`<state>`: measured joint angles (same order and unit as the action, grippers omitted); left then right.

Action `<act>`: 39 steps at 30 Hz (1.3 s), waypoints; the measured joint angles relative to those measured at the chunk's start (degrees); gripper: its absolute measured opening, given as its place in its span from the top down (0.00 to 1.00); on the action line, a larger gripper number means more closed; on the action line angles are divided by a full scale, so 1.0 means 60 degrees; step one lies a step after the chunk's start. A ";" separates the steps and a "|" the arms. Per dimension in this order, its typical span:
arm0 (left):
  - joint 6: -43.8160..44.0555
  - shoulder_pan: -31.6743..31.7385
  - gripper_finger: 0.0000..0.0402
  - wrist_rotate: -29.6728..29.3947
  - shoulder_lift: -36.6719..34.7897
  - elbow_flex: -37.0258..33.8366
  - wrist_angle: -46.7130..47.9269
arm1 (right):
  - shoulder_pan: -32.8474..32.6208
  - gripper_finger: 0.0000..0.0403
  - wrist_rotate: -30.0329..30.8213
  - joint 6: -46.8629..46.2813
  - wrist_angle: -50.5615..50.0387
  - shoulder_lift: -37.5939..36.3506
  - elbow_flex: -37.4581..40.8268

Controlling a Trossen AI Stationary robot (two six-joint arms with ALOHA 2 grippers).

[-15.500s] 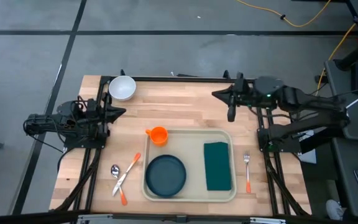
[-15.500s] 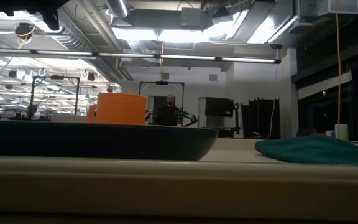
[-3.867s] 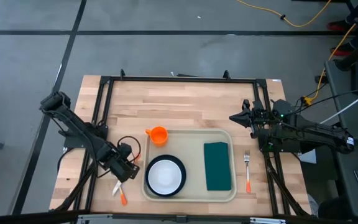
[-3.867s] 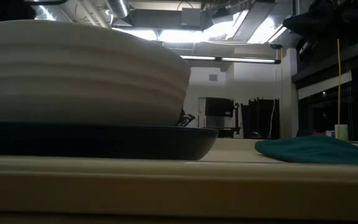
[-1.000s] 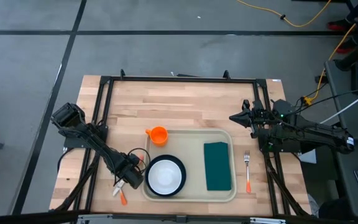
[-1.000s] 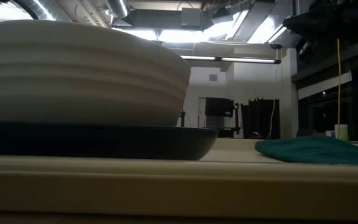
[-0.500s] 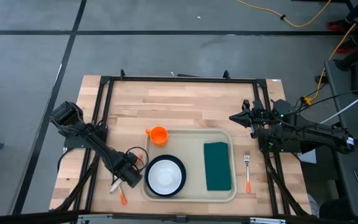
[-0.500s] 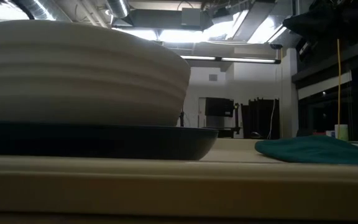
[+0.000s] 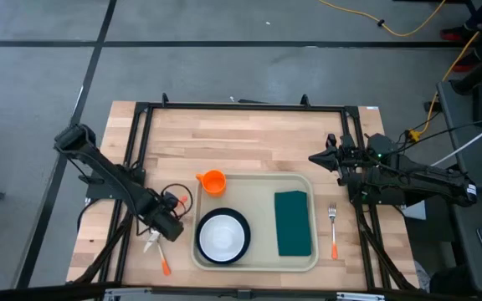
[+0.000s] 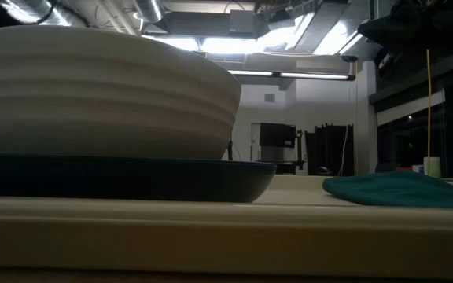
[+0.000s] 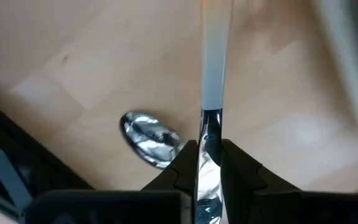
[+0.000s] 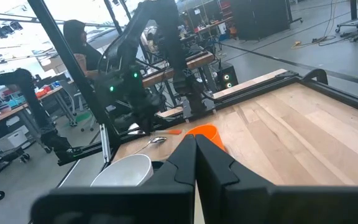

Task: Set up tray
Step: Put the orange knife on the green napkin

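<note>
On wood table [image 9: 249, 146], tray [image 9: 262, 182] centred; left end effector [image 9: 159, 236] pinching knife [image 11: 215, 93], right end effector [image 9: 315, 156] pressed together.

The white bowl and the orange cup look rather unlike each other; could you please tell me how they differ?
The white bowl is clearly wider than the orange cup. The bowl sits on the dark teal plate inside the tray, while the cup stands at a corner of the tray, on no plate. The cup has a small handle and the bowl shows none. Both stand upright, open side up.
</note>
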<state>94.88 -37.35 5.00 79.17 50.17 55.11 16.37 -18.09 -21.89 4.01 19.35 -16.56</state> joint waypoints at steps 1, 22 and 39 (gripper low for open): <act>-0.0034 0.0033 0.93 -0.0137 -0.0195 0.0003 -0.0007 | 0.0002 0.99 0.0000 -0.0004 0.0003 0.0000 0.0000; -0.6454 0.2692 0.93 -0.2573 -0.0456 0.3685 0.0419 | 0.0000 0.99 0.0057 -0.0277 0.0805 0.0004 -0.0004; -1.5435 0.5584 0.93 -0.0415 0.3123 0.7684 0.1009 | 0.0001 0.99 0.0046 -0.0543 0.0845 0.0007 -0.0004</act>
<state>2.27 -3.85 2.51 97.91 96.28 61.17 16.37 -17.81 -25.15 9.08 19.40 -16.58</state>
